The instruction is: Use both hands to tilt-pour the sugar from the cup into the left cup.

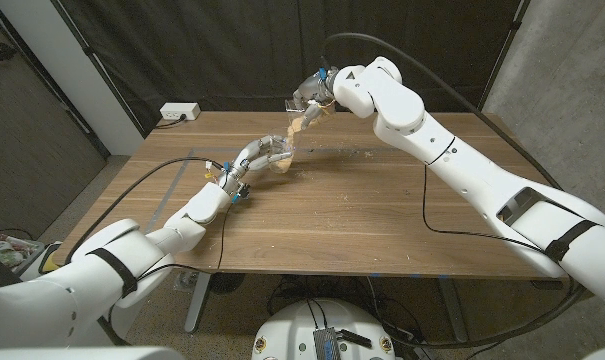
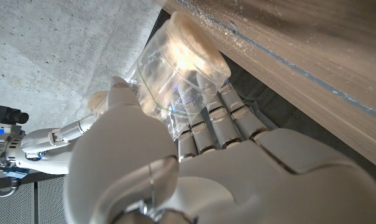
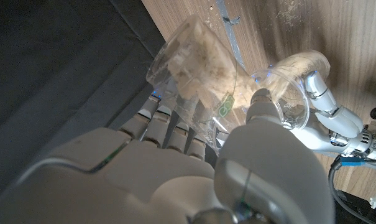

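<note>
Dark curtains hang behind our wooden table, and a white power strip sits at its far left corner. We hold a clear cup in each hand, above the far middle of the table. Our right hand grips the sugar cup up high and tips it, mouth down and toward the left. In the right wrist view, our right fingers and thumb wrap around this cup, and pale sugar is piled near its mouth. A thick stream of sugar falls from the cup's lip. Our left hand grips the left cup lower down, just under the stream, well above the tabletop. This cup leans a little toward the sugar cup. In the left wrist view, our left fingers curl around the left cup, and a flat layer of sugar lies at its bottom. In the right wrist view we see the left cup's open rim right beside the tipped cup's mouth. We cannot tell if the two cups touch. Some spilled grains lie scattered on the wood to the right of the left cup. Black cables run across the table beside both arms.
</note>
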Robot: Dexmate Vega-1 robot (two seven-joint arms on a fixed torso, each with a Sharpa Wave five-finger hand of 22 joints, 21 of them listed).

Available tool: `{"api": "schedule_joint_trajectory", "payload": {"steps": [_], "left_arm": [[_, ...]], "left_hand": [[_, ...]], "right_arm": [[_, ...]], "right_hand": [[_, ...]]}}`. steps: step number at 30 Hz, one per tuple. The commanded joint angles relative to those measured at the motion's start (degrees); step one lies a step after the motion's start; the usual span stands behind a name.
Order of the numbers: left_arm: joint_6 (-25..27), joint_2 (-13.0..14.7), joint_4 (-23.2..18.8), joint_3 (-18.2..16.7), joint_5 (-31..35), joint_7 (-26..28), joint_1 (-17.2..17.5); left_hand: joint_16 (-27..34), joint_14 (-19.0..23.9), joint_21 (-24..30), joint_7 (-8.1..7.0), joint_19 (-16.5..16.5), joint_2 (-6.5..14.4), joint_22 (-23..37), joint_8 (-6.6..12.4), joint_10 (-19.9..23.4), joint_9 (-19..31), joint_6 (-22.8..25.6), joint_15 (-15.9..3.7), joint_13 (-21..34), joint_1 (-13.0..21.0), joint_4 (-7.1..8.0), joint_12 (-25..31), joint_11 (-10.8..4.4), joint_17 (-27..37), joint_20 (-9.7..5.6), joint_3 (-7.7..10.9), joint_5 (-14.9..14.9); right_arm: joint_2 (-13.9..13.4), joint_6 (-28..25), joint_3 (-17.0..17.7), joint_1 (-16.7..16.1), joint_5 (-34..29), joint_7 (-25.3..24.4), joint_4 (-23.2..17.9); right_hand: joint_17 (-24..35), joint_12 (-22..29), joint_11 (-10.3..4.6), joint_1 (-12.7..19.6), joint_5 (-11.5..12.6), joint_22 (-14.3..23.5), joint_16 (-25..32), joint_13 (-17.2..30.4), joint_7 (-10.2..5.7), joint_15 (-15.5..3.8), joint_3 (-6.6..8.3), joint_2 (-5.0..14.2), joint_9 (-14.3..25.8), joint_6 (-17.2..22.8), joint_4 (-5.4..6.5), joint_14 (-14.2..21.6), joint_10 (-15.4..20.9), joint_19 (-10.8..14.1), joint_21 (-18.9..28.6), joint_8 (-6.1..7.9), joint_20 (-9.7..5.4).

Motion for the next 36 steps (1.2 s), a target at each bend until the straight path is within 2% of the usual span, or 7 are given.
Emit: {"api": "schedule_joint_trajectory", "payload": {"steps": [1,25,36], "left_arm": [[-1.16,-0.59,0.57,-0.66,0.78,0.44,0.08],[-2.60,0.85,-1.84,0.49,2.80,4.76,0.97],[-2.13,2.00,-4.69,1.33,3.66,6.78,1.52]], "left_hand": [[-0.04,0.62,0.63,-0.02,0.20,0.18,-0.08,0.24,0.68,0.01,0.72,-6.91,0.20,0.42,-0.17,0.45,-0.25,0.09,-5.61,-0.35,0.06],[-0.04,0.89,0.83,0.05,0.25,0.23,-0.11,0.61,1.03,-0.15,1.07,-6.88,0.24,0.55,-0.18,0.67,-0.14,0.22,-5.64,-0.59,0.07],[-0.05,0.97,0.92,0.10,0.25,0.30,-0.12,0.73,1.04,-0.24,1.10,-6.93,0.23,0.64,-0.18,0.69,-0.14,0.28,-5.72,-0.68,0.09]], "right_arm": [[-0.36,0.58,0.73,-1.37,-2.24,0.71,-1.85],[-0.61,2.35,2.21,-3.98,-5.41,2.34,-5.60],[-1.18,3.03,2.74,-5.32,-7.21,2.22,-7.09]], "right_hand": [[0.15,-0.21,-0.13,-0.08,0.27,0.14,-0.15,0.30,-0.39,-10.38,1.12,0.52,0.30,0.29,0.60,-0.12,0.42,-0.27,-0.15,0.10,-0.57],[0.55,-0.28,-0.10,-0.59,0.25,0.15,-0.18,0.69,-0.41,-10.35,1.08,0.50,0.47,0.62,0.72,0.20,0.71,-0.24,-0.11,0.01,-0.46],[0.77,-0.34,-0.05,-0.78,0.26,0.15,-0.24,0.90,-0.40,-10.37,1.12,0.56,0.55,0.97,0.74,0.22,0.85,-0.25,-0.09,0.03,-0.46]]}}
